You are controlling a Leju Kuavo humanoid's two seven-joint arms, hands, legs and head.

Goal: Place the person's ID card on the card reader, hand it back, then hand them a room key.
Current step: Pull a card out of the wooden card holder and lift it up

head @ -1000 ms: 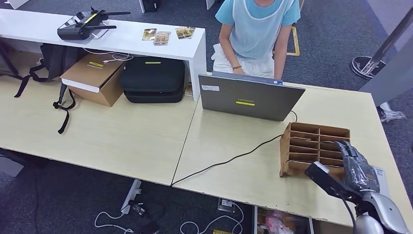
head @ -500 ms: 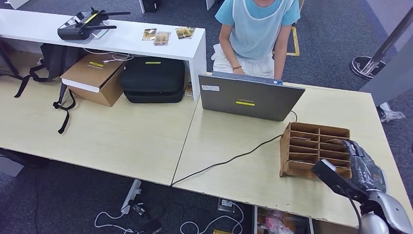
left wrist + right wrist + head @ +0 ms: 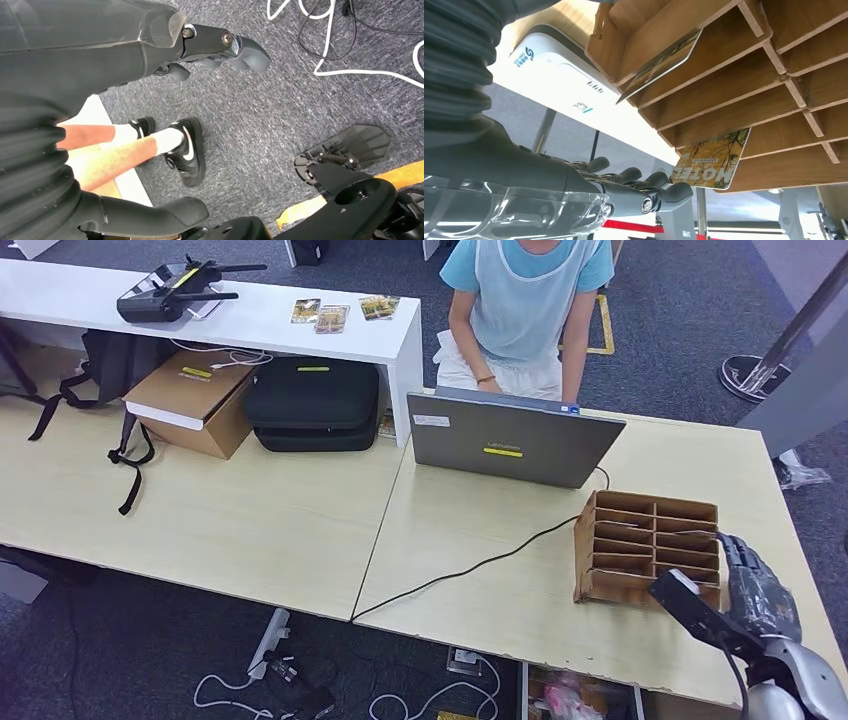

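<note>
Right hand [image 3: 752,592] hovers beside brown wooden slotted card rack [image 3: 644,545] on pale bench [image 3: 500,600], fingers [image 3: 659,192] nearly straight, holding nothing; yellow hotel key card [image 3: 714,162] sticks out of slot.

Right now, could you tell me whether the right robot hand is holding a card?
No, the right robot hand is empty; both cards sit in the wooden rack.

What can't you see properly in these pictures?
- Laptop screen: head view, it faces away.
- Person: head view, top edge cuts them off.
- Card reader: right wrist view, the wooden card rack covers part.
- Left robot hand: left wrist view, fingers seen side-on, so the nearest partly hides the others.
- Small cards on the white counter: head view, too small.
</note>
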